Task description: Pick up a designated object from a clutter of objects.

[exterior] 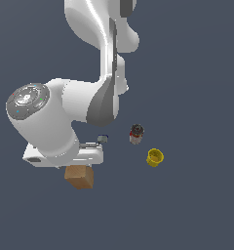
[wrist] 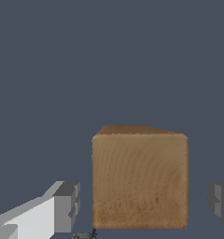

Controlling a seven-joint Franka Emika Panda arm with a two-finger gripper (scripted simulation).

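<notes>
Arm casing [exterior: 97,29]: glossy white, rounded, tube-like links with soft highlights.
Elbow joint seam [exterior: 102,110]: a dark grey band next to the white shells.
Wrist cap [exterior: 27,99]: a round light grey disc with concentric rings and tiny red, green and blue dots on its face.
Hand block [exterior: 65,155]: a flat white slab below the wrist cap, with a small dark recess at one end.
Jaws: squared grey pads [wrist: 66,207] on white bodies, seen in the wrist view.
</notes>
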